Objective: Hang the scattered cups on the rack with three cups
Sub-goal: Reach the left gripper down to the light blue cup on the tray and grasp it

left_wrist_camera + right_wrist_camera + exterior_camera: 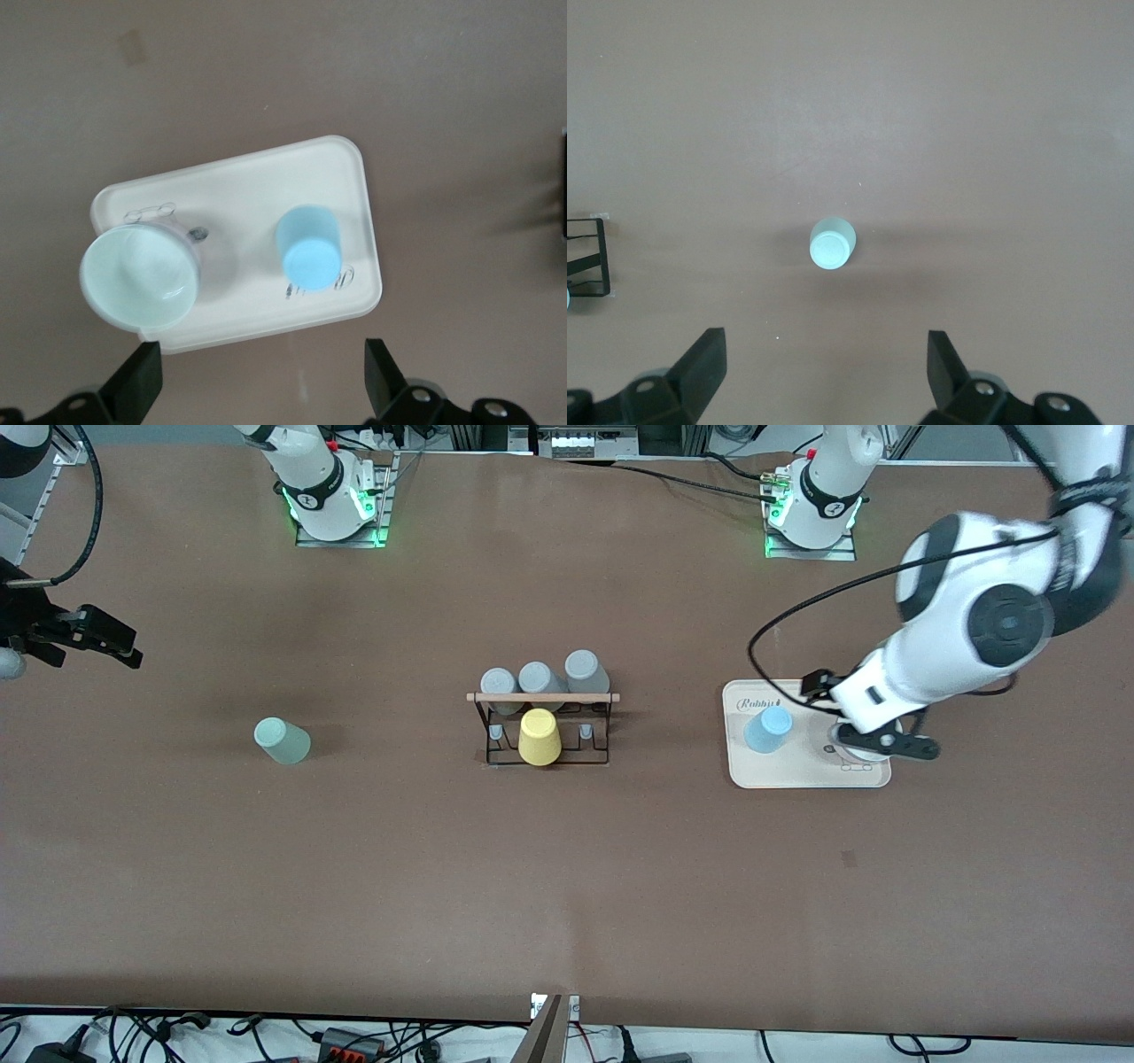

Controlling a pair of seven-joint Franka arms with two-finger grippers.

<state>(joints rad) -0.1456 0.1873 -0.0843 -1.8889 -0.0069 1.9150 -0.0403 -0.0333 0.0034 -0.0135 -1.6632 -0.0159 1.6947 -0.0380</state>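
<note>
Both grippers, left (257,376) over the beige tray (230,181), right (824,372) above the surface (567,868), had fingers apart; the light blue cup (768,729) and mint green cup (282,741) looked light, stiff, slippery, best pinched across their tapered walls.

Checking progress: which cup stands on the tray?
The light blue cup, upside down on the beige tray, under the left gripper. The mint cup sits on bare table.

Front camera looks down high over the table (567,886); both wrist cameras (closer) face straight down, the left showing the tray (802,775) (248,177), the right the mint cup (282,741) (832,244).
</note>
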